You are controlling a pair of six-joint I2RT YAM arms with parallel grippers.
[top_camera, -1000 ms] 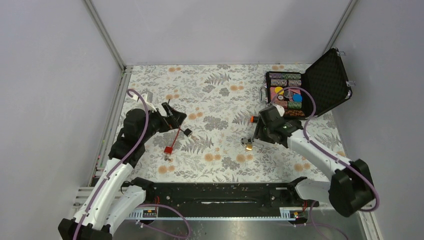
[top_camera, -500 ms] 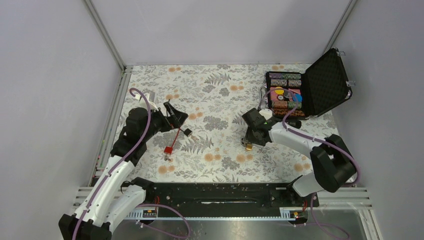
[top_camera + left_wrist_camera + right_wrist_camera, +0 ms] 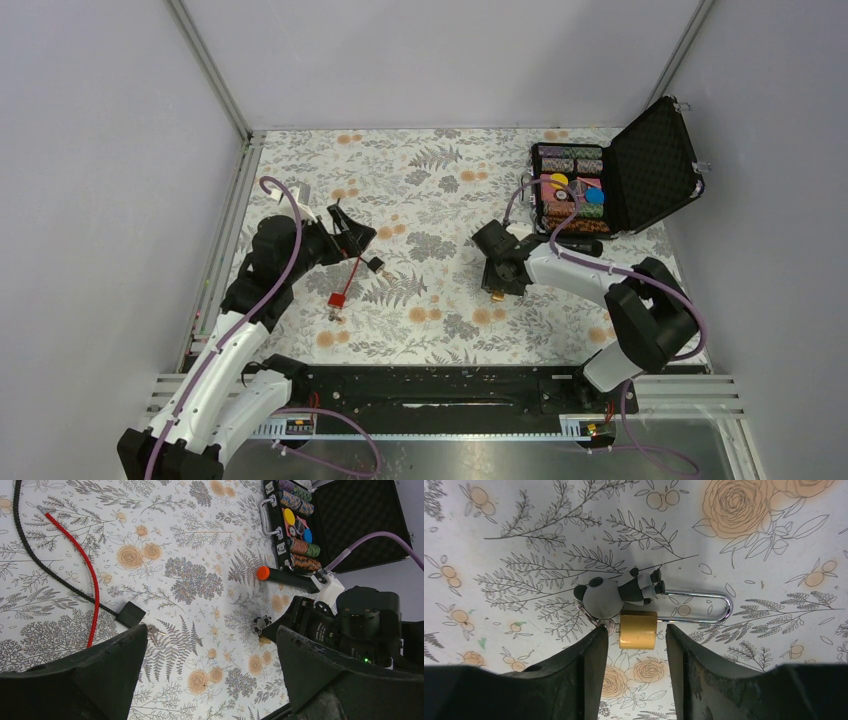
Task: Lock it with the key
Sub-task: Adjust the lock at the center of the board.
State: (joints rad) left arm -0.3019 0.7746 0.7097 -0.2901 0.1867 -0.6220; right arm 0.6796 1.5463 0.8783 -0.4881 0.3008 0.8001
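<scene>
Hovering with the right gripper (image 3: pixel 636 632) part-open astride the brass padlock (image 3: pixel 639 629), holding nothing. Spotting the key (image 3: pixel 609 626) at its base, beside the panda charm (image 3: pixel 603 599). Risking a pinch on the body instead, skidding padlock and key over the floral cloth (image 3: pixel 749 540). Poising the left gripper (image 3: pixel 210 640) wide, empty, well apart; grey walls (image 3: pixel 450 60) around.

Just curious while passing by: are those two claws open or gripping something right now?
Left gripper: open, holding nothing.
Right gripper: open, straddling the brass padlock, not clamped.
</scene>
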